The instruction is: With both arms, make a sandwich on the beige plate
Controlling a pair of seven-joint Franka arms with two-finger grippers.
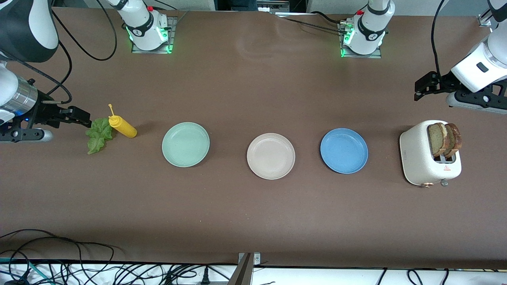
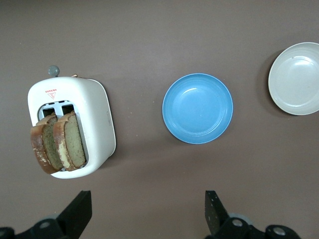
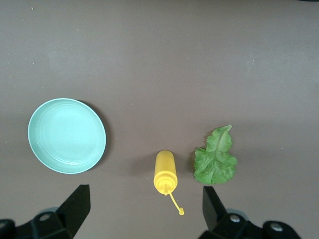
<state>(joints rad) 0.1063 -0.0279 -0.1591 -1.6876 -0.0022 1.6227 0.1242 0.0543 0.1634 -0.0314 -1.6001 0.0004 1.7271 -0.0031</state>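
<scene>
While both arms wait at the two ends of the bench (image 1: 253, 221), the beige plate (image 1: 271, 156) lies bare at the middle of it and serves as the landmark for everything else.

Toward the left arm's end from the beige plate comes the blue plate (image 1: 344, 151), just beside it but apart, and then, well apart from the plate, a white toaster (image 1: 429, 154) with two bread slices (image 1: 444, 139) standing upright in its slots. The left gripper (image 1: 420, 88) hangs over bare bench near the toaster, its fingers (image 2: 79, 209) spread wide and pinching nothing; in the left wrist view the slices (image 2: 59, 141) sit clear of both fingers, and the beige plate (image 2: 295, 78) shows only at the edge.

Toward the right arm's end from the beige plate lie the mint-green plate (image 1: 185, 144), then a yellow squeeze bottle (image 1: 122, 126) on its side, then the lettuce leaf (image 1: 98, 135) near the bottle. The right gripper (image 1: 81, 116) hovers just beside the leaf, fingers (image 3: 76, 205) spread and empty; in the right wrist view the leaf (image 3: 216, 158) lies flat on the bench close to one finger, untouched.
</scene>
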